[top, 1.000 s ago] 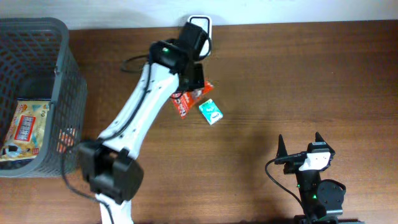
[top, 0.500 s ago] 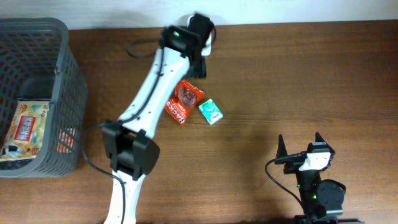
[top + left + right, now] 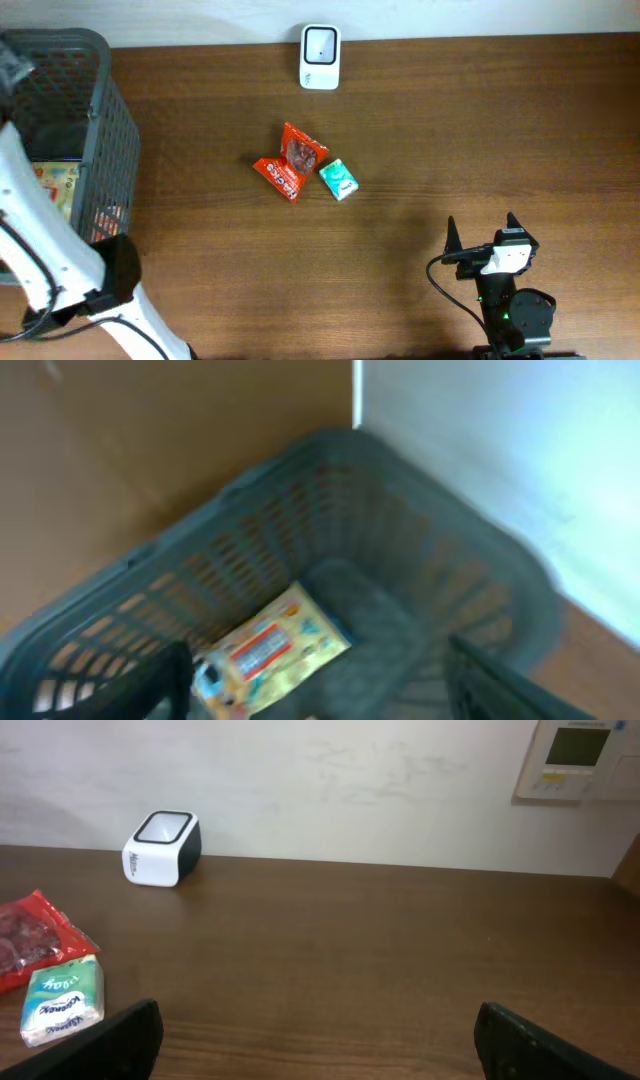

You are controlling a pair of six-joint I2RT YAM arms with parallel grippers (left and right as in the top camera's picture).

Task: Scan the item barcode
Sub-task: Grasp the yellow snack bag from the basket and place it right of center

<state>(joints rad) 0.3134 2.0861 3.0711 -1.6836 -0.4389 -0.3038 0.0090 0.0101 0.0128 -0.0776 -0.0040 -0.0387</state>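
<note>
Mostly brown table (image 3: 480,130), seemingly white wall (image 3: 350,780).

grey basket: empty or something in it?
Not empty: a yellow packet lies on the floor of the grey basket, seen from the left wrist and overhead.

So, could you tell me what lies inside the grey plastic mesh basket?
The grey mesh basket holds a yellow printed packet; the white left arm hides part overhead.
</note>
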